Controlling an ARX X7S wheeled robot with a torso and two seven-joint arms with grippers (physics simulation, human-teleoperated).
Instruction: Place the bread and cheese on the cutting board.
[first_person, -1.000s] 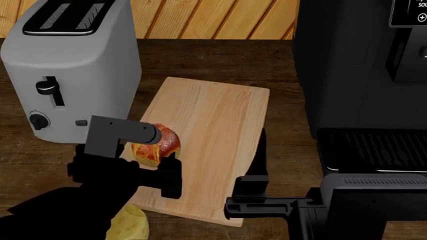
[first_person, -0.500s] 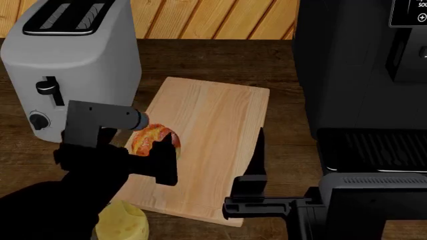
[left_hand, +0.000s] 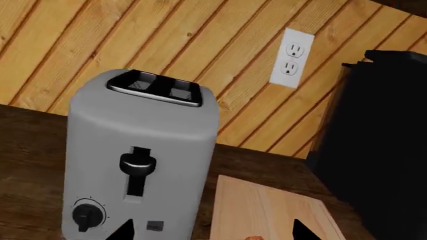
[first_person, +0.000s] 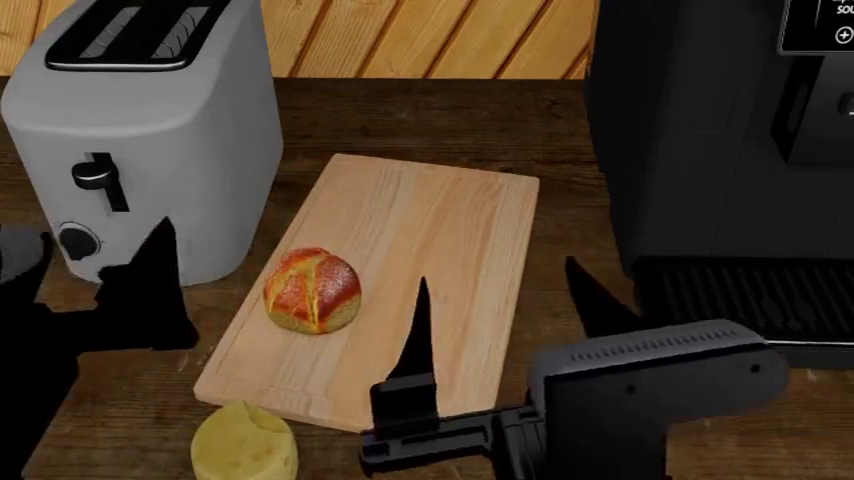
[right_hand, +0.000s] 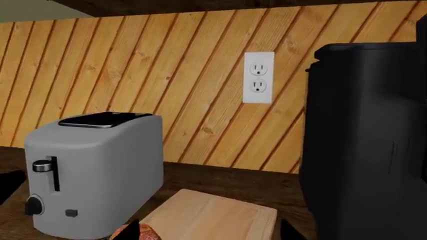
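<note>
Left claw (first_person: 127, 270) seemingly off bread (first_person: 314, 290).

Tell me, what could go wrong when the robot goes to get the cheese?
1. The cheese sits off the cutting board, at the near table edge; a clumsy grab might push it off.
2. The bread is round and lies loose on the board; a passing arm could bump it and roll it away.
3. The toaster stands close beside the left gripper, so a wide swing might hit it.
</note>
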